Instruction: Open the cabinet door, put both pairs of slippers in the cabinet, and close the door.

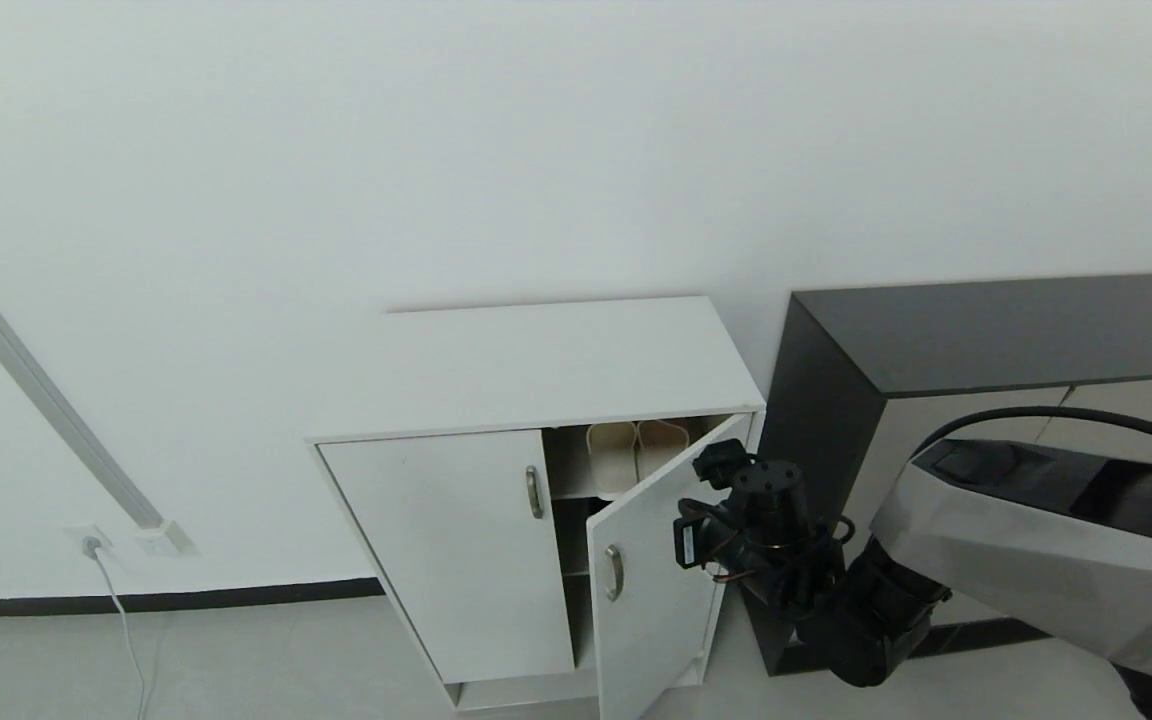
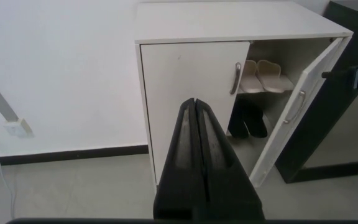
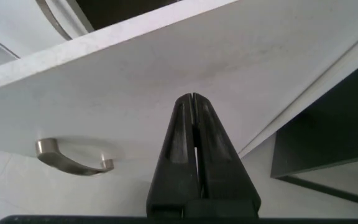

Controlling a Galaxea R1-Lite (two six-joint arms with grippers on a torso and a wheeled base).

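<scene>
Fingers (image 3: 180,130) of right gripper (image 3: 193,98) closed together, empty, tips facing outer face of half-open cabinet door (image 3: 166,56), near handle (image 3: 67,160); left gripper (image 2: 195,102) closed too, well apart; right arm nearer

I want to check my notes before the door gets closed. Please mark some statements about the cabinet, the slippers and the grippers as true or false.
1. The right door is partly open. True.
2. The left door is open too. False: it is shut.
3. The beige slippers lie on the floor. False: they sit inside the cabinet, in its upper part.
4. The dark slippers sit below the beige ones. True.
5. The left gripper holds a slipper. False: it is shut and empty.
</scene>
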